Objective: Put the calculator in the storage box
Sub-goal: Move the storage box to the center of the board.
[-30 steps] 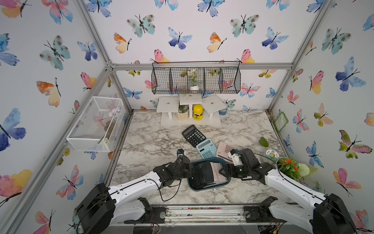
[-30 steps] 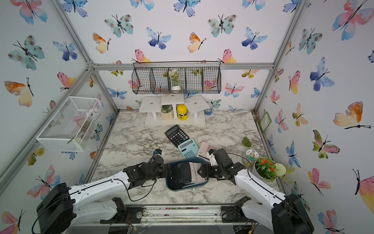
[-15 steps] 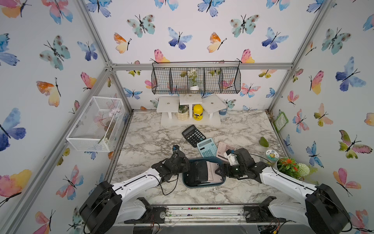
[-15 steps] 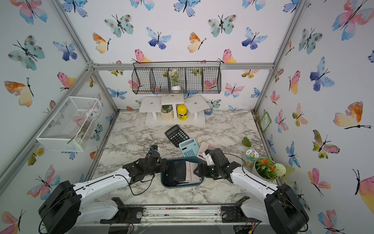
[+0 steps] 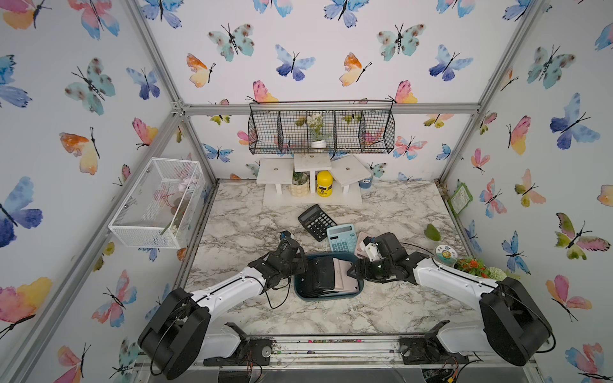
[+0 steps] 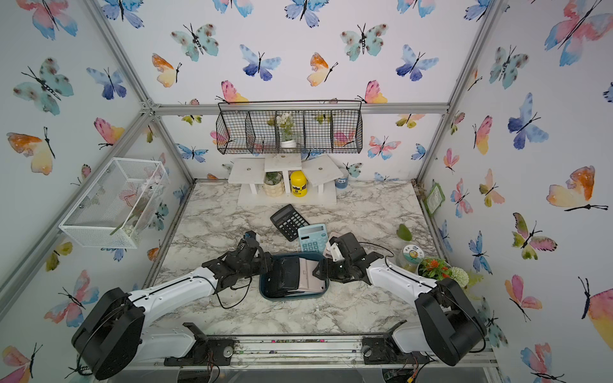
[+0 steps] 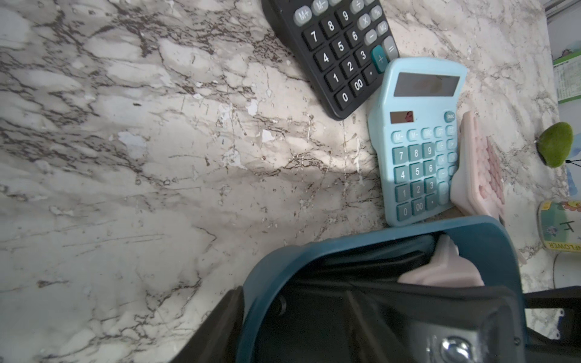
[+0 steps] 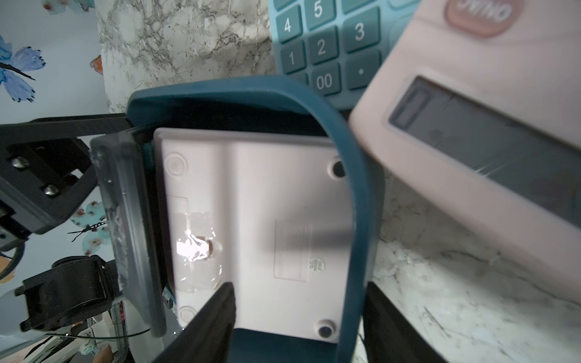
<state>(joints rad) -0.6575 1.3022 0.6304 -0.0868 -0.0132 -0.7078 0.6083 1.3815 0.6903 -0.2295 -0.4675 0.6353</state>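
Marble-patterned tabletop (image 5: pixel 232 215), walled in by butterfly wallpaper, carries the storage box (image 5: pixel 328 295) near its front edge, and the two arms meet it from opposite ends. Each arm reaches low and forward from its base at the near rail, its white forearm slanting inward and its wrist bent so the fingers point toward the box's middle. The left gripper (image 5: pixel 301 265) sits at the box's left end. In the left wrist view one finger (image 7: pixel 213 323) lies against the outside of the teal wall, but its mate is lost in the dark interior, so I cannot tell whether it pinches the wall. The right gripper (image 5: pixel 354 269) straddles the right end wall with its jaws apart. One finger (image 8: pixel 217 314) hangs inside, clear of the wall, and the other (image 8: pixel 396 330) is just outside it. In the box lie a dark calculator (image 5: pixel 318 275) and, beside it, a face-down pink calculator (image 8: pixel 251 220) (feet and label upward). Just behind the box on the marble rest a blue calculator (image 5: pixel 341 238), a second pink calculator (image 7: pixel 481 176) overlapping its edge, and a black calculator (image 5: pixel 316 221) farther back.
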